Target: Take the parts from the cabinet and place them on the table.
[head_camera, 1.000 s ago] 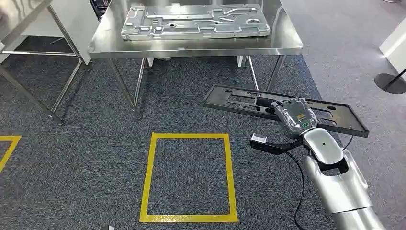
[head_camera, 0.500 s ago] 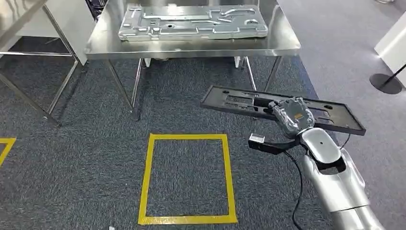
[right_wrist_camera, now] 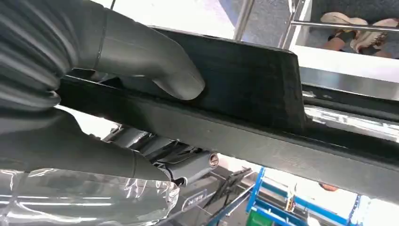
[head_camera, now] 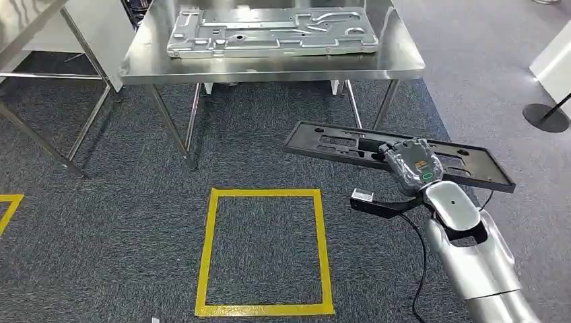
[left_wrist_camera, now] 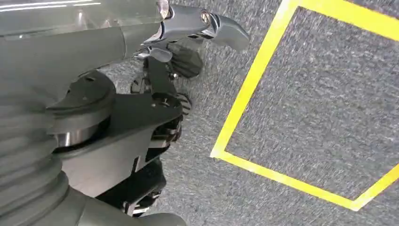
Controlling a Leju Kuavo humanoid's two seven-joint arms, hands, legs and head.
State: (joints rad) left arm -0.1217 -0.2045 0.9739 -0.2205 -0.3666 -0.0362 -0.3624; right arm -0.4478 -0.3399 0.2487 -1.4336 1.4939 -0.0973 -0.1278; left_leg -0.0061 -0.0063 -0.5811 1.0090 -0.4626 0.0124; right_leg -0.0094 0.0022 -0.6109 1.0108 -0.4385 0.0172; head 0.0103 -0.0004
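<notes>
My right hand (head_camera: 414, 163) grips a long black plastic frame part (head_camera: 323, 145) and holds it level above the carpet, in front of the steel table (head_camera: 269, 67). In the right wrist view the thumb (right_wrist_camera: 155, 66) presses on the black part (right_wrist_camera: 244, 84), with the fingers wrapped under its edge. A silver stamped metal panel (head_camera: 269, 30) lies flat on the table top. My left hand (left_wrist_camera: 188, 37) hangs over the floor holding nothing, its fingers apart.
A yellow tape square (head_camera: 205, 249) marks the carpet in front of me. The table's legs (head_camera: 178, 124) stand just beyond it. A second steel table (head_camera: 27, 20) is at the far left, and a stanchion base (head_camera: 547, 116) at the right.
The whole view has shifted slightly, so the camera moved. My right hand keeps the same hold on the black part.
</notes>
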